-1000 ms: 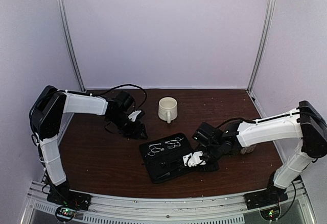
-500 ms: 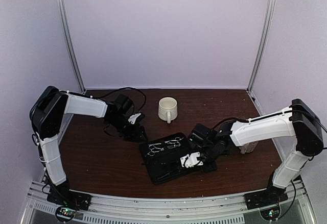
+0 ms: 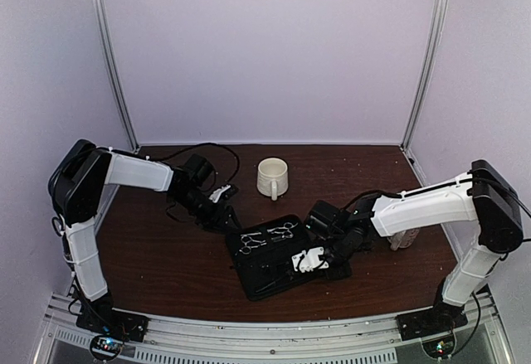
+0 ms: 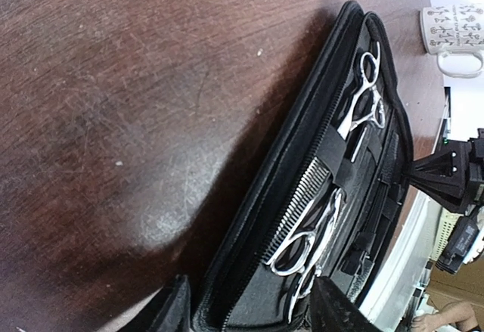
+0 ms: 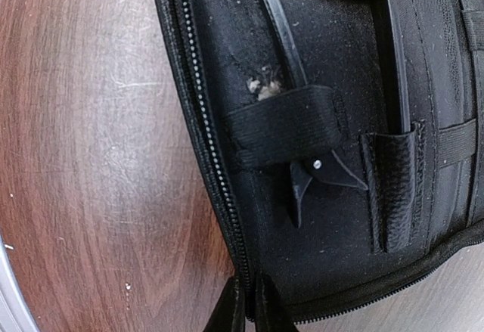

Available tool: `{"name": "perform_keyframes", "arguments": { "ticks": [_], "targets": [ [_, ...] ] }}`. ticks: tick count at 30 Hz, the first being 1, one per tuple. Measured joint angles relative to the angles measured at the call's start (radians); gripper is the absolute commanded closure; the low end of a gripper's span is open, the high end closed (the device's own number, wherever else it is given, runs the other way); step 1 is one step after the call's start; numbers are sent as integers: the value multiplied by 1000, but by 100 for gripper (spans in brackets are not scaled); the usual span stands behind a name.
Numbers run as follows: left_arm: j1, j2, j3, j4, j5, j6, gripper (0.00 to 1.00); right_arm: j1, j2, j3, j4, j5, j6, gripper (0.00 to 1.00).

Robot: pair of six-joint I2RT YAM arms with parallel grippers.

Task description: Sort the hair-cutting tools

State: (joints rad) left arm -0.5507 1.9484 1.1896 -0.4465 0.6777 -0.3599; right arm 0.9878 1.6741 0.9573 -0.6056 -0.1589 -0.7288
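Top external: open black case (image 3: 267, 271) mid-table, an arm at each end. Left gripper (image 4: 257, 313) wide, straddling the case's corner. Right gripper (image 5: 248, 305) pinched narrow on the zip edge. Scissors (image 4: 306, 234) strapped inside, lying lengthwise, straight ahead of the left claw; left arm nearer. One hair clip (image 5: 314, 172) half under a strap; second not made out.
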Motion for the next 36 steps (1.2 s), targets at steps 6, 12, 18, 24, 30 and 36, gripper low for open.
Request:
{"name": "perform_keyframes", "arguments": {
  "ticks": [6, 12, 18, 24, 30, 36],
  "targets": [
    [10, -38, 0, -15, 39, 0, 54, 0, 2, 2, -2, 1, 5, 95],
    [-12, -122, 8, -38, 121, -2, 59, 0, 2, 3, -2, 4, 27, 96],
    [-64, -167, 16, -57, 187, 0, 59, 4, 5, 5, 3, 15, 53, 95],
    [-121, -167, 16, -91, 216, 10, 59, 8, 5, 5, 4, 25, 68, 92],
    [-175, -146, 18, -103, 228, 14, 59, 8, -21, 5, -2, 32, 62, 74],
    [-227, -69, 37, -104, 244, 17, 59, 5, -266, 6, -132, -18, 16, 69]
  ]
}}
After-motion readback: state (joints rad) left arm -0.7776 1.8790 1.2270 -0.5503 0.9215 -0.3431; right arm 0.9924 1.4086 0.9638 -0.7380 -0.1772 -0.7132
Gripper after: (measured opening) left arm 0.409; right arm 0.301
